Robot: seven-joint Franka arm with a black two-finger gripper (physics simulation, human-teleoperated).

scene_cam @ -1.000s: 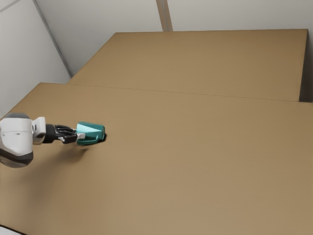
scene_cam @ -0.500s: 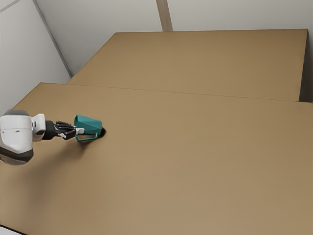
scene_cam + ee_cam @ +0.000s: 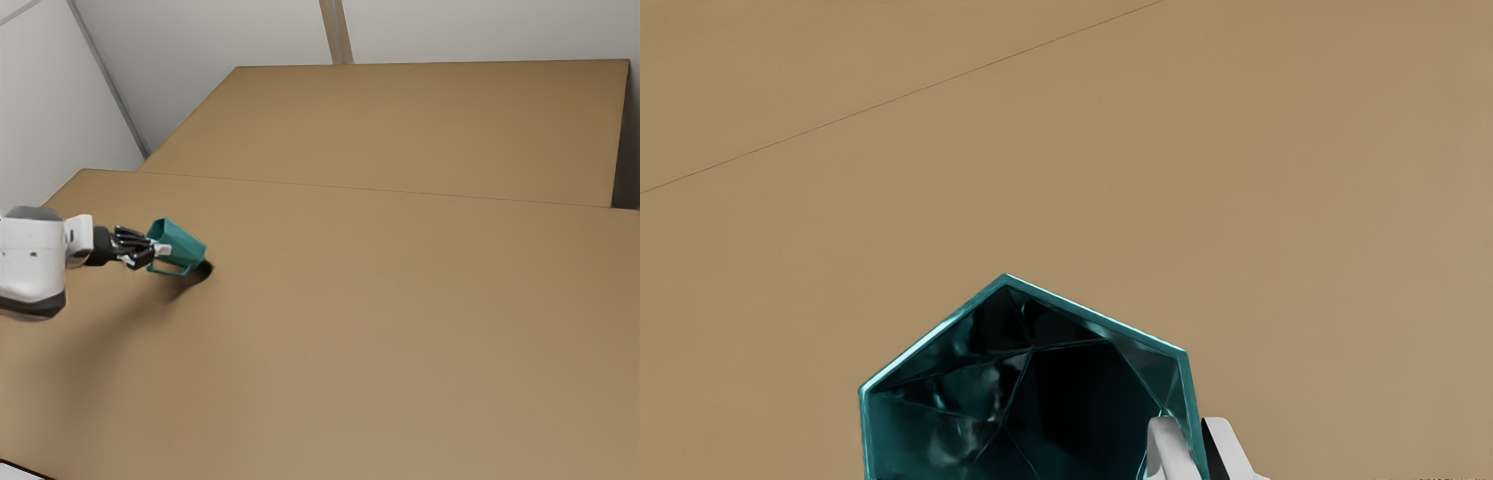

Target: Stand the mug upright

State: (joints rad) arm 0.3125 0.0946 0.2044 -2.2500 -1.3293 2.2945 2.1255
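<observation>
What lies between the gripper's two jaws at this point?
One side wall of the teal mug, just below its rim. The wrist view shows it: the gripper has one jaw inside the mug, the other outside, shut on that wall.

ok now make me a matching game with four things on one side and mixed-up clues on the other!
Things:
1. Mug
2. Fingers
3. Table
4. Arm

Clues:
A. Brown, with a thin line across it
B. Mostly white, coming in from the exterior view's left
C. Teal and tilted
D. One inside the mug, one outside, gripping its wall

Right pairs: 1-C, 2-D, 3-A, 4-B
</observation>
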